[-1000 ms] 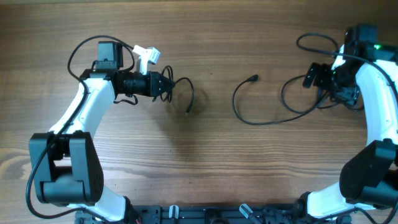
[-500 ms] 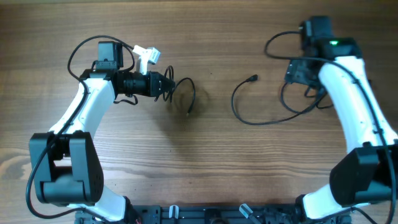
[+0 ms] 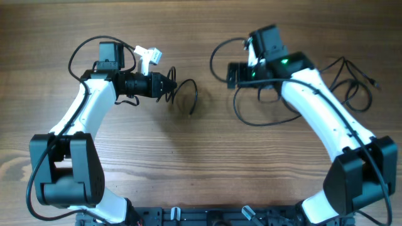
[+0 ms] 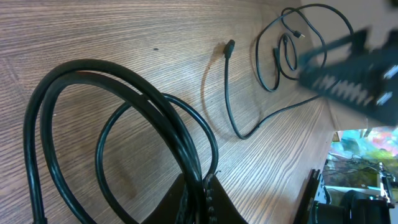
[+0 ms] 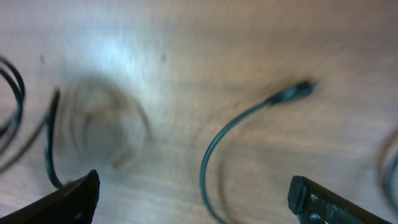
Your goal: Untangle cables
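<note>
Cables (image 3: 251, 124): two cords in view, lying apart with bare table (image 3: 207, 176) between them. The left gripper (image 3: 171, 85) is clamped on the coiled cable (image 3: 195, 94), and the wrist view shows its strands pinched between the fingertips, loops hanging forward just off the wood. The right gripper (image 5: 193, 183) hovers empty with its jaws at full spread. It sits over the near end of the loose cable (image 4: 235, 106), whose plug (image 5: 297, 91) shows between the fingers, ahead and offset toward the right finger. From overhead the gripper body hides that plug.

The loose cable runs from the plug in an arc toward the robot, passes under the right arm, and ends in slack loops at the far right of the table. The right arm is clearly nearer to it, and the left is occupied.

My read:
- Near the plug the cord lies roughly along the jaw closing line, which makes a poor pinch.
- Further back the arc runs across that line, so that is the better grab point; otherwise the wrist needs to roll first.

No readable writing or branding anywhere. The right wrist view is motion-blurred.
</note>
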Robot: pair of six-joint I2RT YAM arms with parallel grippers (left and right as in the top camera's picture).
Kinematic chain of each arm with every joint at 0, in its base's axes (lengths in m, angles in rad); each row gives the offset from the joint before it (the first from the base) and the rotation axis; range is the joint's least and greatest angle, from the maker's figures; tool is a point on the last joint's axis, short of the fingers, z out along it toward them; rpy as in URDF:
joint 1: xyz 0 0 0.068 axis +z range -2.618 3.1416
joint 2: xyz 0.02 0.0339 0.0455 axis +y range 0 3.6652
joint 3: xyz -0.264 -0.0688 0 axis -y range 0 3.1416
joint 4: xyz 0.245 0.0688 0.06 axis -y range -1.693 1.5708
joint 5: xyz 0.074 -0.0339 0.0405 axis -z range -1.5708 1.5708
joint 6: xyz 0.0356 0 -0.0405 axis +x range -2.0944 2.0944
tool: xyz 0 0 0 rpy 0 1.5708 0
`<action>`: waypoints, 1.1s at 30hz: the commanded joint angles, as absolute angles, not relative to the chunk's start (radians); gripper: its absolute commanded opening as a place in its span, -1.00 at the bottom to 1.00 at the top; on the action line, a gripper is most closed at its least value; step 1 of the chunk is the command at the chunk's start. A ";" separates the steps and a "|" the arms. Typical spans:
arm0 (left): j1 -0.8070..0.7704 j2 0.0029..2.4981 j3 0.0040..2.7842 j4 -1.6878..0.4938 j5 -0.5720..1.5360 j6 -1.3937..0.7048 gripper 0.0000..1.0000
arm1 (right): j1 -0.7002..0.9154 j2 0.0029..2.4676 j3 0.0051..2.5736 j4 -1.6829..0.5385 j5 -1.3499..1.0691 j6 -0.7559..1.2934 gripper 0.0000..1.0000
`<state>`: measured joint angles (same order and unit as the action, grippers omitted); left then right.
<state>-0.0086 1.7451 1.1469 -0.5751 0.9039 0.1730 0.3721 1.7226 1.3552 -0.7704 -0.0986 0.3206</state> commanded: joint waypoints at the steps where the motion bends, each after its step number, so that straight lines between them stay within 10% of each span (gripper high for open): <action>1: -0.011 1.737 1.138 -0.570 0.923 0.171 -0.80 | 0.419 1.761 1.270 -0.733 -0.083 0.351 0.99; 10: -0.011 1.737 1.138 -0.571 0.923 0.171 -0.80 | 0.498 1.981 1.219 -0.667 0.043 0.340 0.61; 13: -0.011 1.737 1.138 -0.571 0.923 0.171 -0.80 | 0.484 1.985 1.219 -0.704 0.118 0.342 -0.78; 14: -0.011 1.737 1.138 -0.571 0.923 0.171 -0.80 | 0.476 1.980 1.225 -0.722 0.128 0.342 -0.92; 33: -0.011 1.737 1.138 -0.571 0.923 0.171 -0.81 | -0.284 1.821 1.333 -0.916 0.105 0.272 -0.91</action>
<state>-0.0086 1.7451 1.1469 -0.5751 0.9039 0.1734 -0.1921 1.8267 1.3415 -0.9146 0.0597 0.2817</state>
